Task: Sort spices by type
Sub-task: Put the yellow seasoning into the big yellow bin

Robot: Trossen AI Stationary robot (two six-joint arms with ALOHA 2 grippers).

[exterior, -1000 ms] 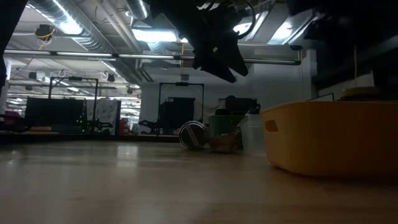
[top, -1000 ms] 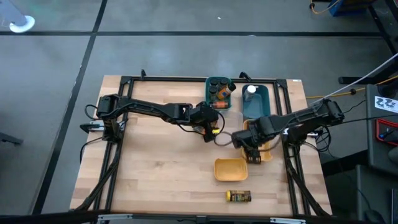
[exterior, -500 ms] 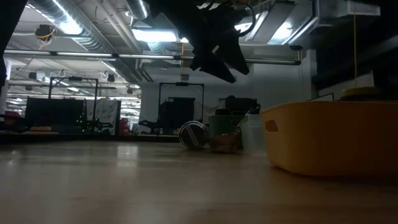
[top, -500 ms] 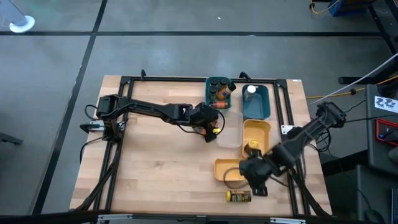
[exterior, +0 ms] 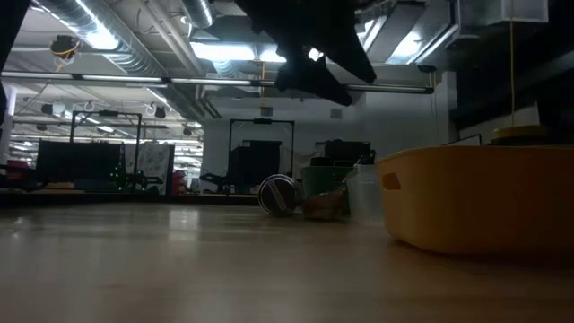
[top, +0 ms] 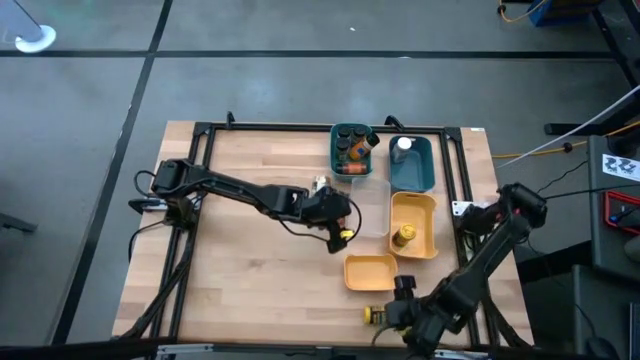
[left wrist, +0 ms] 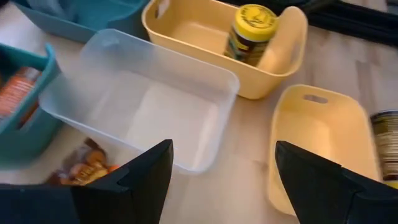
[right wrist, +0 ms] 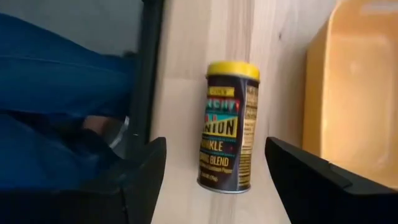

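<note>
The step in hand was judged to be the pick-up of a loose jar (right wrist: 226,124), yellow-lidded, lying on the tabletop (top: 250,270) by its near edge, just beside the small yellow bin (top: 370,271). The right gripper (right wrist: 214,177) was held spread before it, empty. Next, a closing on the jar would be called for. Little room was left between bin and frame rail (right wrist: 149,68). The left gripper (left wrist: 224,165) was held spread, empty, over the table beside the clear bin (left wrist: 143,112).

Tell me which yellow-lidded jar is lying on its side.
The yellow-lidded jar on the bare table by the right gripper lies flat; the other jar stands in the yellow bin.
</note>
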